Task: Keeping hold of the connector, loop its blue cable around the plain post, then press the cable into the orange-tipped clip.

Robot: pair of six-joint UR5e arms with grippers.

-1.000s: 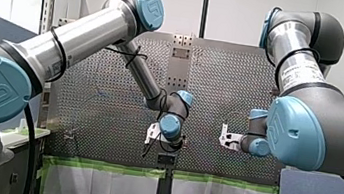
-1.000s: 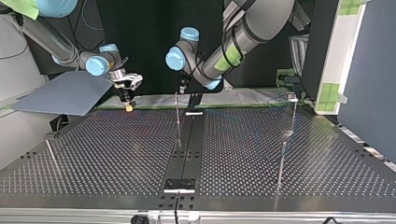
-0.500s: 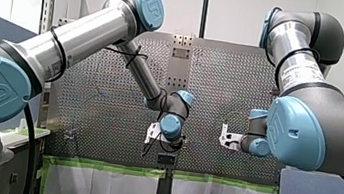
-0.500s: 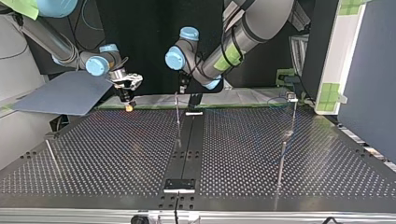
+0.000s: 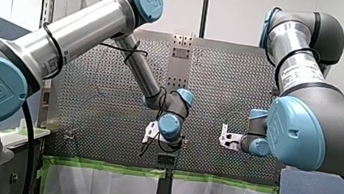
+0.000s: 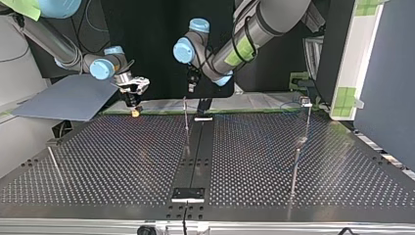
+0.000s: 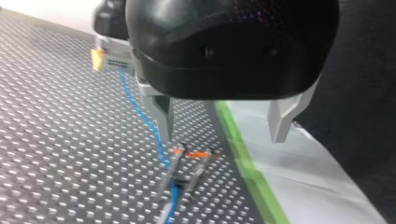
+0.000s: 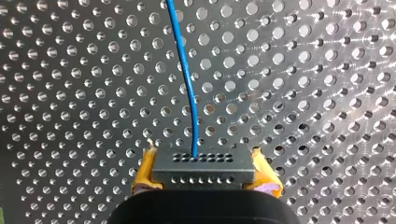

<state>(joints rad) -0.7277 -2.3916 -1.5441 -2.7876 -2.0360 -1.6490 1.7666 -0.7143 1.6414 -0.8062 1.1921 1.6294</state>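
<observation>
While my right end effector (image 8: 204,161) clamps the connector (image 8: 203,173), my left end effector (image 7: 222,135) hangs spread, empty, above the orange-tipped clip (image 7: 189,161).

Under my left pincer (image 7: 222,136) the perforated table (image 7: 56,140) ends at a green tape strip (image 7: 245,163) (a pale sheet (image 7: 308,186) lies just past it); beyond that sheet stands a black backdrop (image 7: 364,93).

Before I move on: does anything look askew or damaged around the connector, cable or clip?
Nothing stands out. The connector sits square between my right gripper's yellow pads, the blue cable leaves it without kinks, and in the left wrist view it runs between the clip's orange-tipped prongs, below my open left gripper.
</observation>
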